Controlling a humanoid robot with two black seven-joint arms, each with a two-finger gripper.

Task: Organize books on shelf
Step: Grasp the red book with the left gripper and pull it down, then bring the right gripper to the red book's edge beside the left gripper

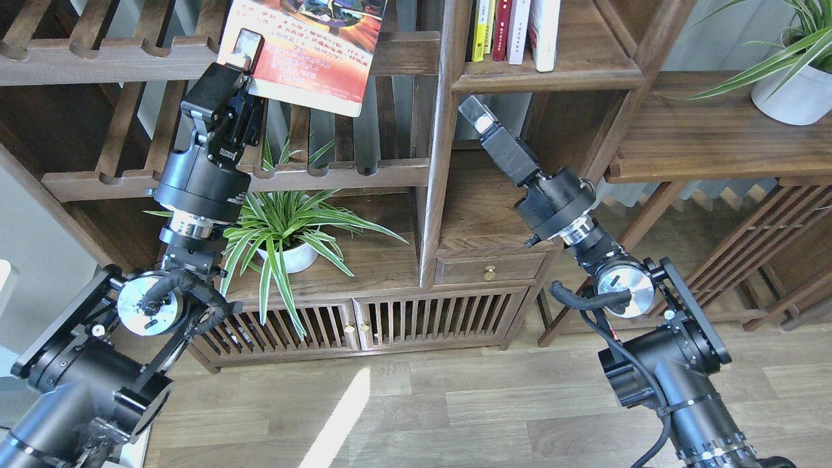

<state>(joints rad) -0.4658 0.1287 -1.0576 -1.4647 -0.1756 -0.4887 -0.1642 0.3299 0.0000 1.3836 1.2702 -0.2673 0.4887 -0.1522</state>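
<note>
Up top, your left gripper (242,53) clamps the red book (312,49) by its corner, tilted toward the shelf (546,79); right gripper (473,112) empty, can't tell its gap.

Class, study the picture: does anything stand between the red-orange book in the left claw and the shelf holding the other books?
Yes. A thick wooden post of the bookcase stands between the red-orange book, held by the left claw, and the shelf.
</note>
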